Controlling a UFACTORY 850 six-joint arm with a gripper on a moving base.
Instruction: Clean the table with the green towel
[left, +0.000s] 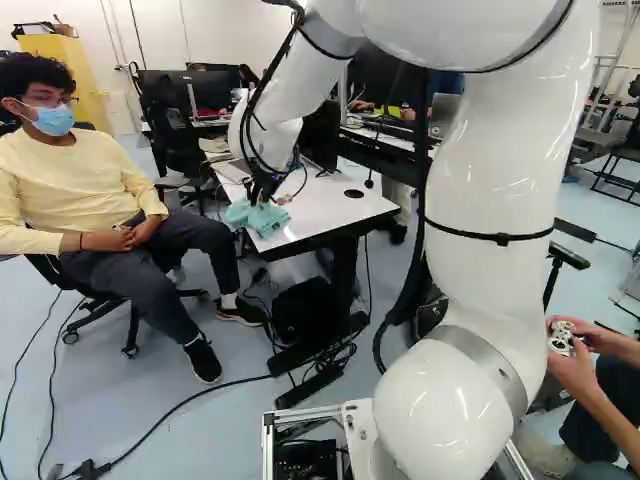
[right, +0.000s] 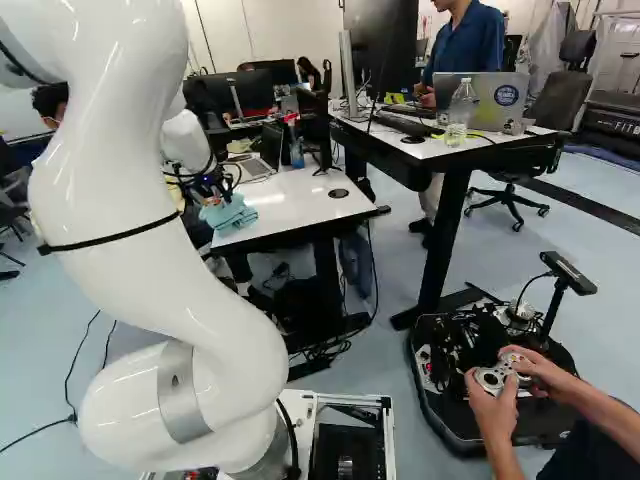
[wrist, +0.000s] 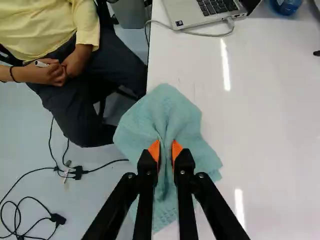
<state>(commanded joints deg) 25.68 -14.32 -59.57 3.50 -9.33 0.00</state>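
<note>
And here's the white arm (left: 495, 175), rising from its lowest joint right of the middle in the left base view, arching over the top and reaching down leftward to the black gripper (left: 264, 192)! It's right at the green towel (left: 242, 214), bunched by the left edge of the white table (left: 325, 214). A laptop (left: 232, 172) sits just behind, and look, a round black cable hole (left: 354, 193) in the tabletop. Close beside the table, a seated person (left: 85, 190) in a yellow top and a face mask. Cables (left: 165, 415) snake over the floor, and far back at the left stands a yellow cabinet (left: 84, 75)!
</note>
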